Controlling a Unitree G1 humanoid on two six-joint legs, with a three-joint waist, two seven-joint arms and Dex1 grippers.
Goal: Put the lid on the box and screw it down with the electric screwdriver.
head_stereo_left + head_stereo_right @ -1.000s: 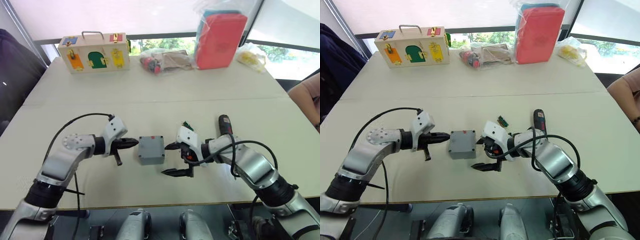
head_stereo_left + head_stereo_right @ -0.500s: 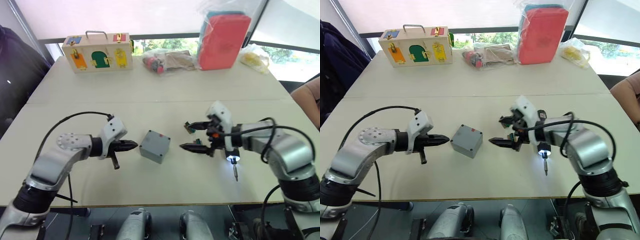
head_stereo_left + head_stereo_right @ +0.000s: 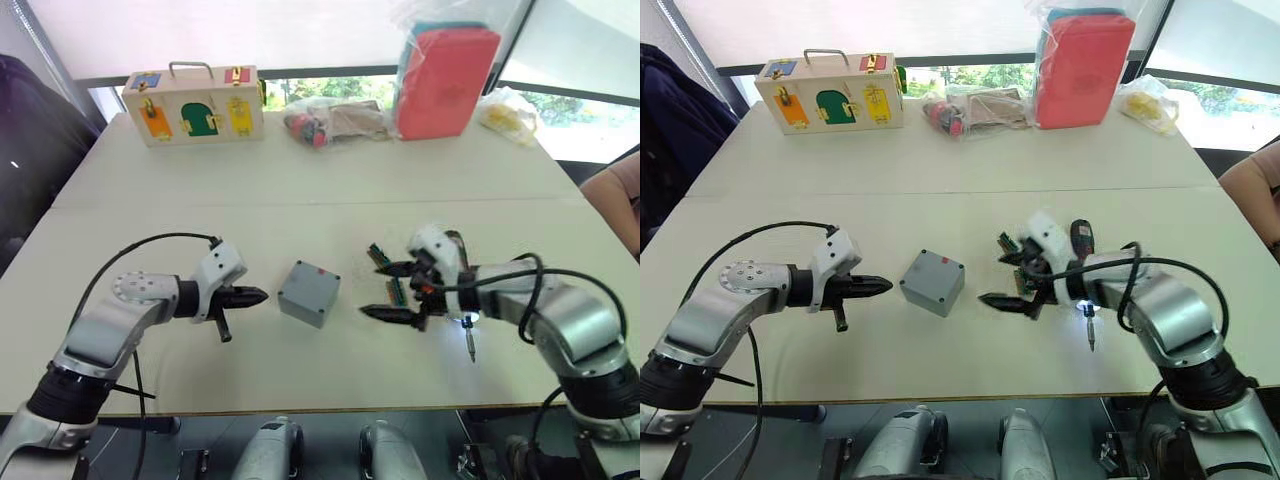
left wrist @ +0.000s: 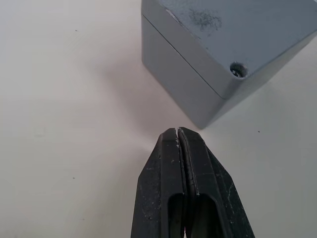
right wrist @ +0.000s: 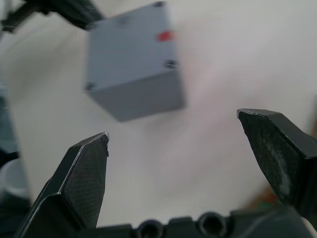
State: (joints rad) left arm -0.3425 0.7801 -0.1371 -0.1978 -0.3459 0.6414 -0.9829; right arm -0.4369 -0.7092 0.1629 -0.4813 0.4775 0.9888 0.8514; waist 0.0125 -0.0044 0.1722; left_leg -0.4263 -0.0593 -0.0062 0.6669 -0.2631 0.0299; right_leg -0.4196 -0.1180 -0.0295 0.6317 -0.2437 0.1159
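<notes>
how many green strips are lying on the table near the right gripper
2, both just behind the right gripper: one green strip beside its upper finger, the other green strip between its fingers. The gripper may hide more.

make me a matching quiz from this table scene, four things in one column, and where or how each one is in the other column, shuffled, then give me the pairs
Things:
1. grey box
2. left claw
3. right claw
4. wooden box with coloured doors

Place or state:
A. fingers spread open
B. at the table's far edge, near the window
C. between the two claws, lid on
D. fingers pressed shut, holding nothing

Pairs: 1-C, 2-D, 3-A, 4-B
</notes>
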